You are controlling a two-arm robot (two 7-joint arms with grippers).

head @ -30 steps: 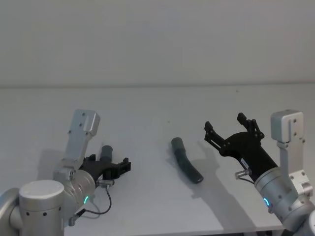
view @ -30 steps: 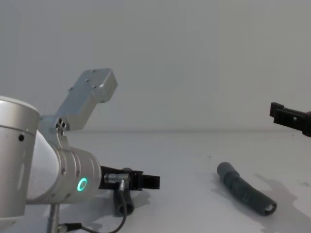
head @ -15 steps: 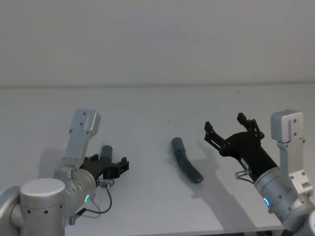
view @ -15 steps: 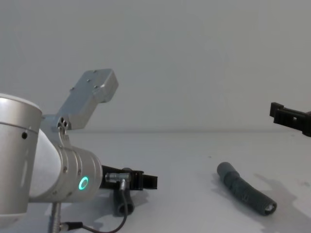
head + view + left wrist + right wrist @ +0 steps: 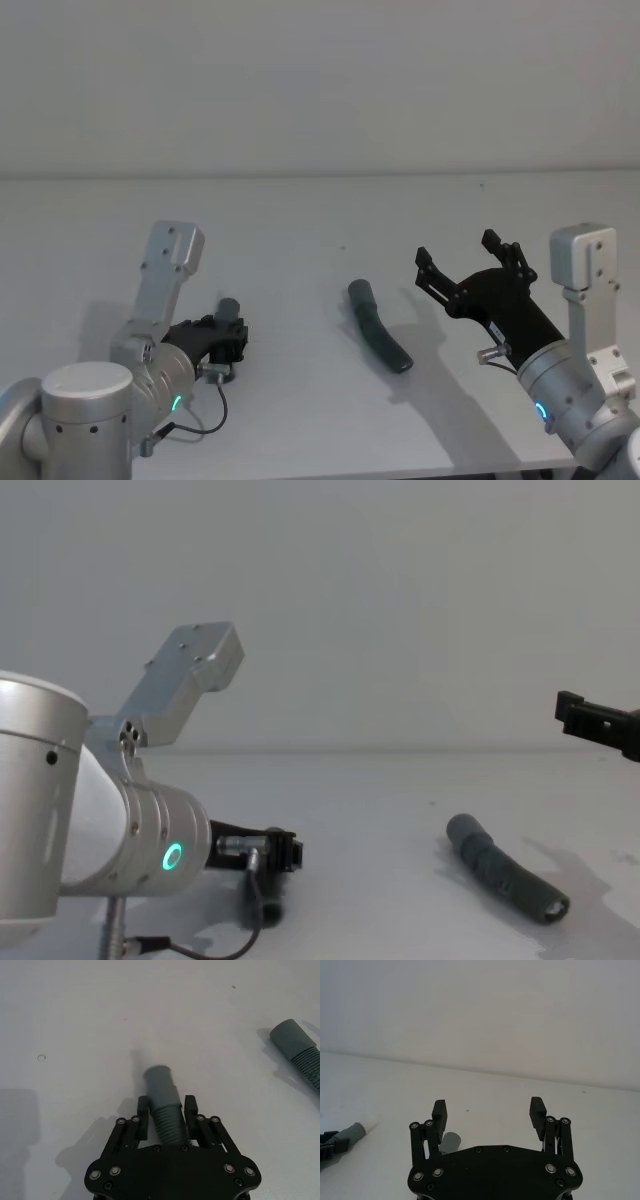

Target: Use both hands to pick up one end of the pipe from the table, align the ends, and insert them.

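Observation:
My left gripper (image 5: 232,338) (image 5: 166,1106) is shut on a short grey ribbed pipe piece (image 5: 164,1110) low over the table (image 5: 300,225) at the near left. The piece's free end (image 5: 230,306) pokes out past the fingertips. In the right wrist view this piece (image 5: 354,1133) shows far off with a pale tip. The other pipe piece (image 5: 380,338) (image 5: 505,880) (image 5: 300,1052), darker and slightly bent, lies loose on the table at the middle. My right gripper (image 5: 470,268) (image 5: 489,1110) hovers open to the right of it, holding nothing; one fingertip (image 5: 590,718) shows in the chest view.
The white-grey table runs back to a plain wall (image 5: 320,80). Its front edge (image 5: 400,468) lies just below both arms. A cable (image 5: 245,935) loops under my left wrist.
My left gripper's fingers have closed from open onto the pipe piece, which shifted slightly right. The right arm and the other piece have not moved.

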